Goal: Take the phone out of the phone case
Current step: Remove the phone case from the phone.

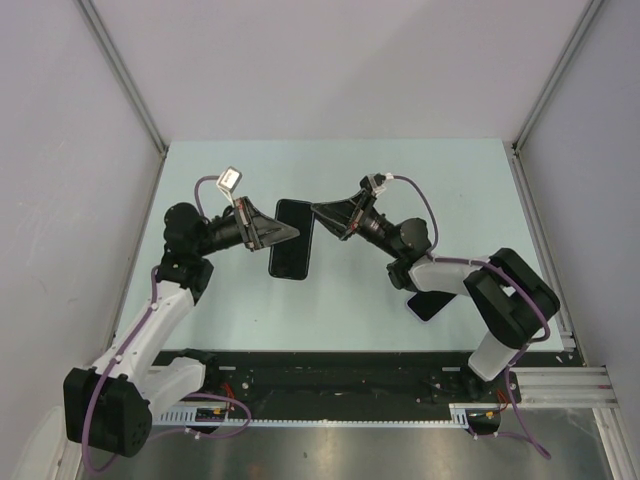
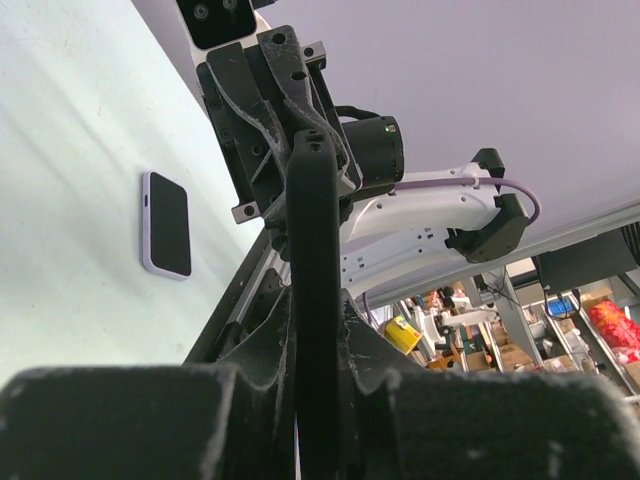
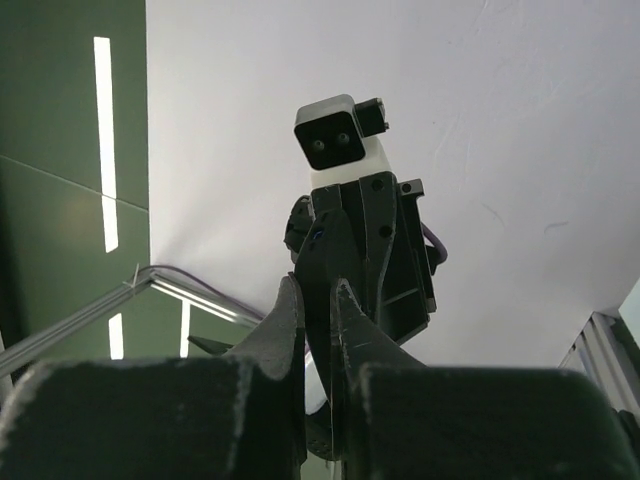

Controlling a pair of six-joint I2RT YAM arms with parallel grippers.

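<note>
case [image 1: 292,245] hangs above the table [image 1: 420,170], left gripper [image 1: 296,232] and right gripper [image 1: 316,209] both clamped on its edges, probably to flex it; phone [image 1: 430,304] lies apart.

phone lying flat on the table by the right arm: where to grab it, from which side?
Pinch the phone across its two long edges, about mid-length, coming straight down from above. It lies flat on the table, screen up, so only those thin sides give opposed faces. The right arm overhangs part of it, so it likely must clear first.
</note>
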